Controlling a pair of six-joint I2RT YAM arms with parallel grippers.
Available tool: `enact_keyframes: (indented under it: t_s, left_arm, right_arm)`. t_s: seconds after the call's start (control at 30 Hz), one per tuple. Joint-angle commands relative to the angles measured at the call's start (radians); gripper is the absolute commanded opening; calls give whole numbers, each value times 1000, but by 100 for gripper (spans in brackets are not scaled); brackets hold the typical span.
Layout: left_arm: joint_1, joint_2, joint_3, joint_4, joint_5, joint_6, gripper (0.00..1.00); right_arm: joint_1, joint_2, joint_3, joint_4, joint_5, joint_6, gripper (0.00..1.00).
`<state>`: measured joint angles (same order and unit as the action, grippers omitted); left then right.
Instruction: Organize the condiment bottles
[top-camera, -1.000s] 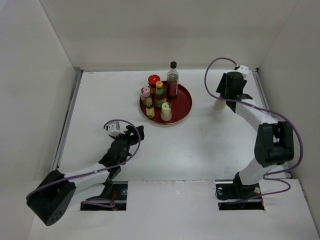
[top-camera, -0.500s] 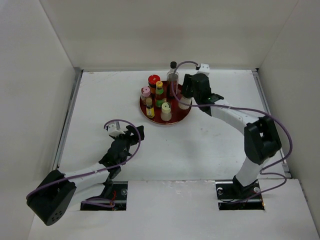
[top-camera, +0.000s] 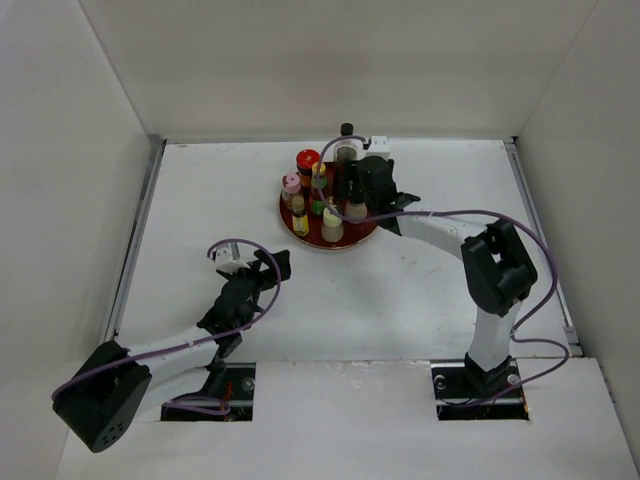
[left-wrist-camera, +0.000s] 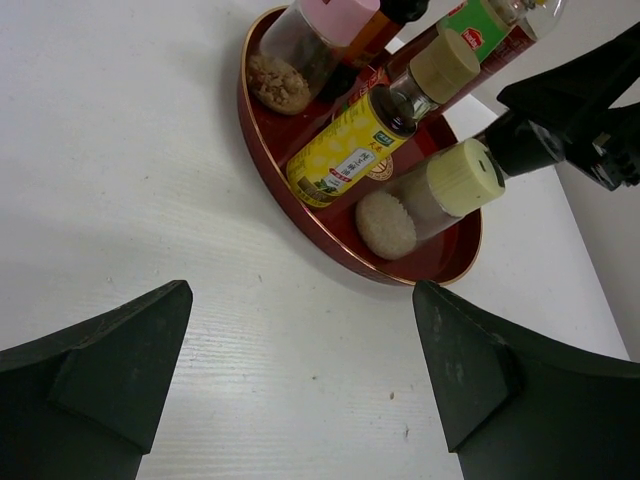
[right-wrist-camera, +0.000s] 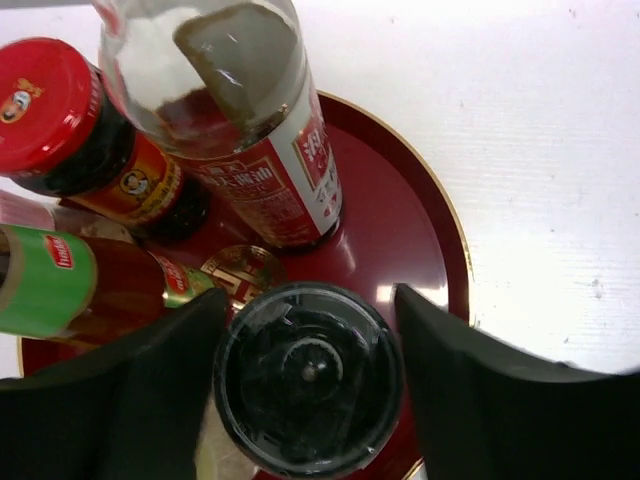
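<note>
Several condiment bottles stand on the round red plate (top-camera: 345, 243): a red-capped jar (top-camera: 308, 157), a pink-capped one (top-camera: 292, 183), a tall clear bottle with a black cap (top-camera: 347, 130), an orange-capped bottle (top-camera: 319, 170) and a cream-capped jar (top-camera: 332, 217). My right gripper (top-camera: 357, 205) is over the plate's right side. Its fingers are letting go of a dark-capped jar (right-wrist-camera: 308, 380) that stands on the plate (right-wrist-camera: 400, 230), next to the tall bottle (right-wrist-camera: 250, 120). My left gripper (left-wrist-camera: 302, 290) hangs wide open above bare table, short of the plate (left-wrist-camera: 270, 170), with nothing between its fingers.
White walls close the table in at the back and on both sides. The right arm's cable (top-camera: 450, 213) loops over the table to the right of the plate. The left arm (top-camera: 235, 300) lies low near the front left.
The right arm swung from the back right corner leftwards, carrying the dark-capped jar onto the plate's right side. The left arm stayed in place.
</note>
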<state>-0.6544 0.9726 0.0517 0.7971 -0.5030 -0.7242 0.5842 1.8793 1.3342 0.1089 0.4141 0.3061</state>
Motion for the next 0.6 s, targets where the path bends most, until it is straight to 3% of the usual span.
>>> enact_keyframes:
  t_s: [0.0,0.23,0.43,0.57]
  left_arm:
    - [8,-2,19,47,1,-7,99]
    - [3,41,54,21,0,6,100]
    - [-3,52,103,-65,-8,35,100]
    - [-30,67,123,-91,-14,43,100]
  right_arm:
    - [18,-52,22,112,43,-25,84]
    - [30,-233,-111,117,54,-13,100]
    - [-14,-517,-419,187,162,5,100]
    - [-97,-666,-602,186,219,111,100]
